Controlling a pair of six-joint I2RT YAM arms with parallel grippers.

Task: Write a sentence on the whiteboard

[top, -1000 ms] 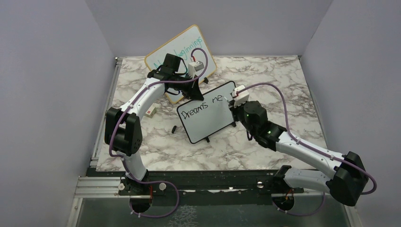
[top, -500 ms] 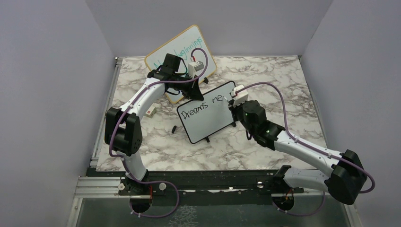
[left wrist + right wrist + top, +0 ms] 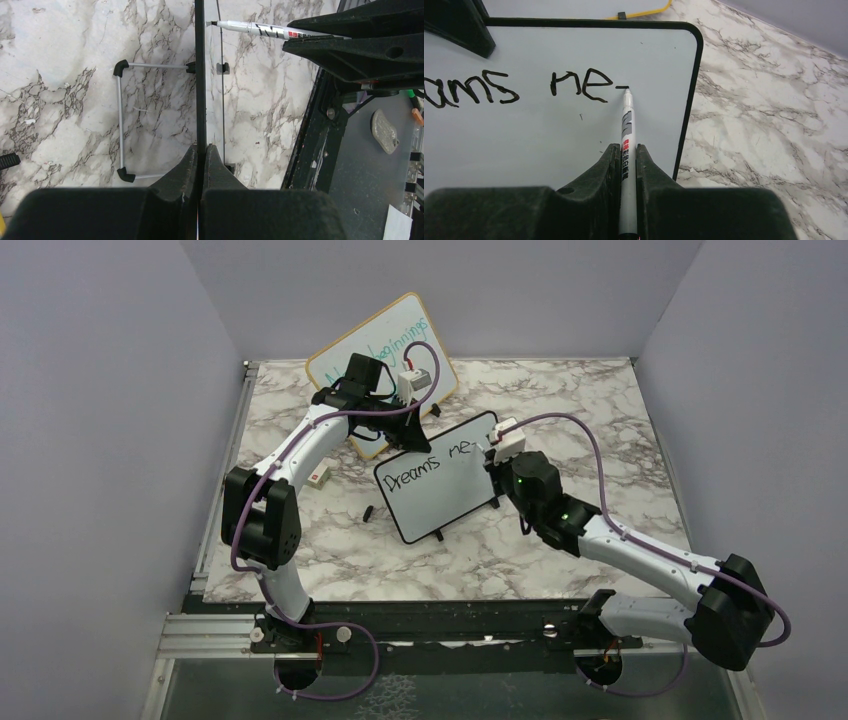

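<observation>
At the centre of the top view, the whiteboard (image 3: pixel 440 490) stands tilted on a marble table (image 3: pixel 600 410). It is just in front of a wood-framed board (image 3: pixel 385 335) that carries teal writing. Along the whiteboard's upper part runs the sentence (image 3: pixel 430 462) in black marker letters. It reads "Dreams ne", followed by a short dash.

From the left of the frame, the left gripper (image 3: pixel 404 440) reaches the whiteboard's top edge. In the left wrist view its jaws are clamped tight on that thin black frame. A wire stand (image 3: pixel 120 125) shows behind the whiteboard.

From the lower right, the right gripper (image 3: pixel 492 455) meets the whiteboard's upper right corner. In the right wrist view its fingers (image 3: pixel 610 160) are closed around a marker (image 3: pixel 626 125). The marker points up the frame, and its tip touches the right end of the dash.

Left of the whiteboard, a small black piece (image 3: pixel 369 511) and a white block (image 3: pixel 319 477) lie on the table, apart from each other.
</observation>
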